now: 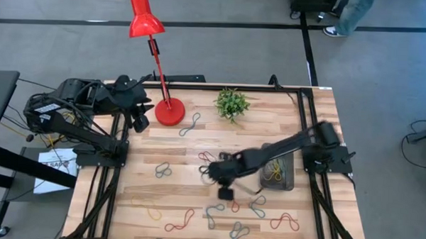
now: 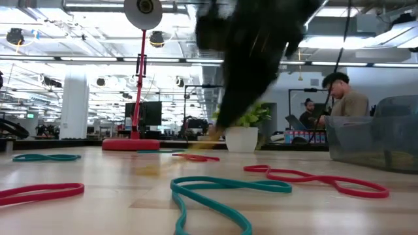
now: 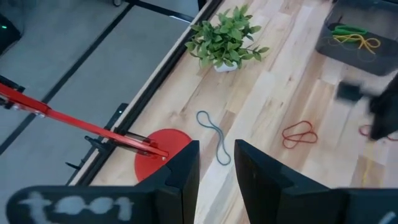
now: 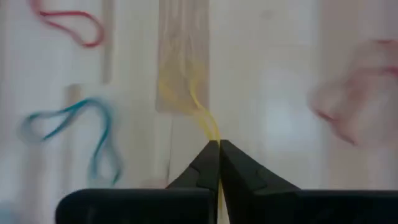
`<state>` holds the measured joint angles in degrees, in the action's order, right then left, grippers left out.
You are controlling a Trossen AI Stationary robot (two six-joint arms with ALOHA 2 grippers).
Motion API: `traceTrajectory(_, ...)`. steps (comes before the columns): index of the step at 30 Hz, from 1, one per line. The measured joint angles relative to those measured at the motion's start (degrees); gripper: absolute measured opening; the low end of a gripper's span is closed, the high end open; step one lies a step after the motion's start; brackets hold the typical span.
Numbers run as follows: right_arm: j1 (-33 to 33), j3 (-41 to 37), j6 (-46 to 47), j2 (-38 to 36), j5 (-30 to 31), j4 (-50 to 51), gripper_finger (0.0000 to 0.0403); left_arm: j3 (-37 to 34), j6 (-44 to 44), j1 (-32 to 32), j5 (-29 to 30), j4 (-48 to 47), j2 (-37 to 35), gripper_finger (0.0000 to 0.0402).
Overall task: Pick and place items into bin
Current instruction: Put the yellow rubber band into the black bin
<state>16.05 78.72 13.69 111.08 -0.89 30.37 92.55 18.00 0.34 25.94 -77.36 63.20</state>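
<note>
**Right claw pinched a yellow band above the table's middle**

Nearest the low camera, you had a teal band (image 2: 215,196) lying on the wooden table (image 1: 176,150), with a red band (image 2: 320,179) just behind it to one side and another red one (image 2: 39,192) to the other. Beyond those, your right gripper (image 4: 219,144) hung over the middle of the table, its two fingers pressed together on a yellow band (image 4: 202,118) that trailed from the tips toward the boards. From overhead that gripper (image 1: 225,193) sat among the scattered loops, with a grey-blue band (image 1: 163,170) to its left side and more red, green and grey ones strewn along the front edge.

Just to the right of that arm stood the bin (image 1: 279,171), dark and see-through, with yellow and green bands already lying inside it; the left wrist camera showed them there too (image 3: 356,38).

Farther back you had the small green plant (image 1: 232,104) and the red lamp (image 1: 153,53), its round base resting on the table, and a grey-blue band (image 1: 190,124) between them. Your left gripper (image 3: 216,163) waited beside the lamp base at the rear left corner, fingers spread with nothing between them.

Past the table, two people sat in the room behind (image 2: 343,98).
</note>
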Motion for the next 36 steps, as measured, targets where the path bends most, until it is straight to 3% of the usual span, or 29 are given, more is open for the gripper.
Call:
traceTrajectory(3, -0.08, 0.09, 3.35, -8.64, -0.1, 11.28, 0.0002, 0.0, -0.02, 0.0, 0.93, 0.02, -0.02, 0.0091)
traceTrajectory(6, 0.15, 0.06, 12.4, -16.79, 0.54, 20.5, 0.0001, 0.0, 0.0, 0.0, 1.83, 0.21, -0.02, 0.0091)
traceTrajectory(13, 5.14, 0.15, 37.71, -28.6, 17.13, 41.94, 0.0001, 0.0, -0.45, 0.0, 1.9, 0.98, 0.02, 0.0091)
traceTrajectory(16, 7.71, 0.02, 45.65, -30.07, 20.4, 47.77, 0.0001, 0.0, -1.03, 0.0, 1.96, 0.98, 0.18, 0.0091)
traceTrajectory(25, 12.18, -10.21, 52.48, -28.78, 17.05, 44.12, 0.0, 0.0, -0.56, 0.02, 5.47, 1.29, 0.15, 0.0091)
traceTrajectory(36, 9.14, -18.75, 55.84, -21.9, 15.81, 43.19, 0.0, 0.0, -0.44, 0.02, 5.42, 1.31, 0.15, 0.0091)
